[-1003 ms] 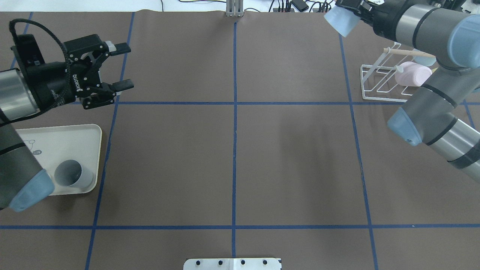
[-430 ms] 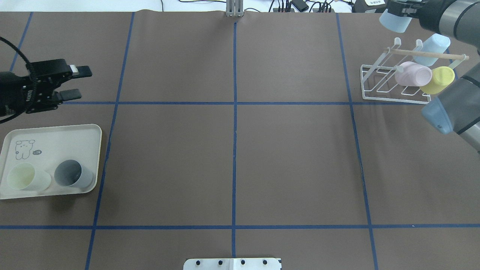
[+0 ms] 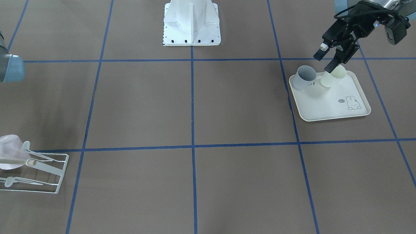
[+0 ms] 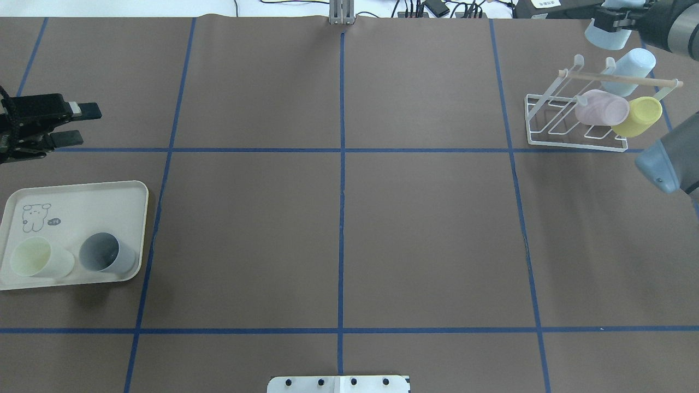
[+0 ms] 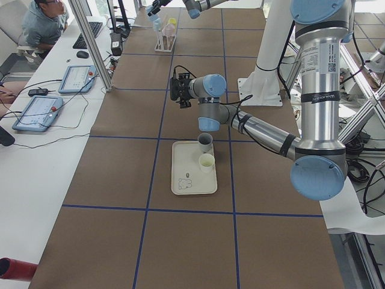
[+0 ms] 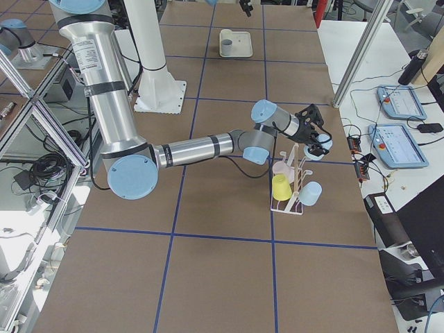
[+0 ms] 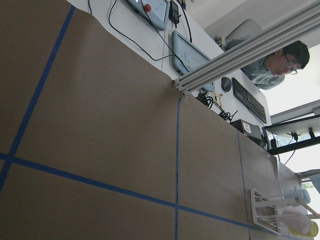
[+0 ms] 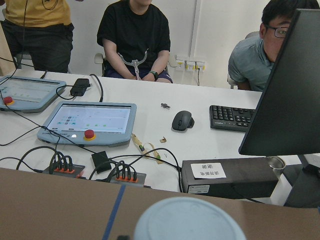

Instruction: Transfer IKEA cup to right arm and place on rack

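My right gripper (image 4: 610,23) is shut on a pale blue IKEA cup (image 4: 600,38), held in the air just beyond the far edge of the white wire rack (image 4: 546,143). The cup's round base (image 8: 190,220) fills the bottom of the right wrist view. On the rack hang a pink cup (image 4: 600,107), a yellow cup (image 4: 643,115) and another pale blue cup (image 4: 629,70). My left gripper (image 4: 76,124) is open with nothing in it at the table's left edge, beyond the tray; across the table it shows as the left gripper (image 3: 326,61) above the tray's cups.
The cream rabbit tray (image 4: 82,207) holds a grey cup (image 4: 104,252) and a pale yellow cup (image 4: 35,258). Beyond the table's far edge are cables, control tablets (image 8: 87,122) and seated people. The robot's base plate (image 3: 191,31) is at the near middle edge.
My left arm has pulled back leftward, uncovering the tray and its pale yellow cup. My right arm has swung right with the pale blue cup, uncovering the rack's cups.
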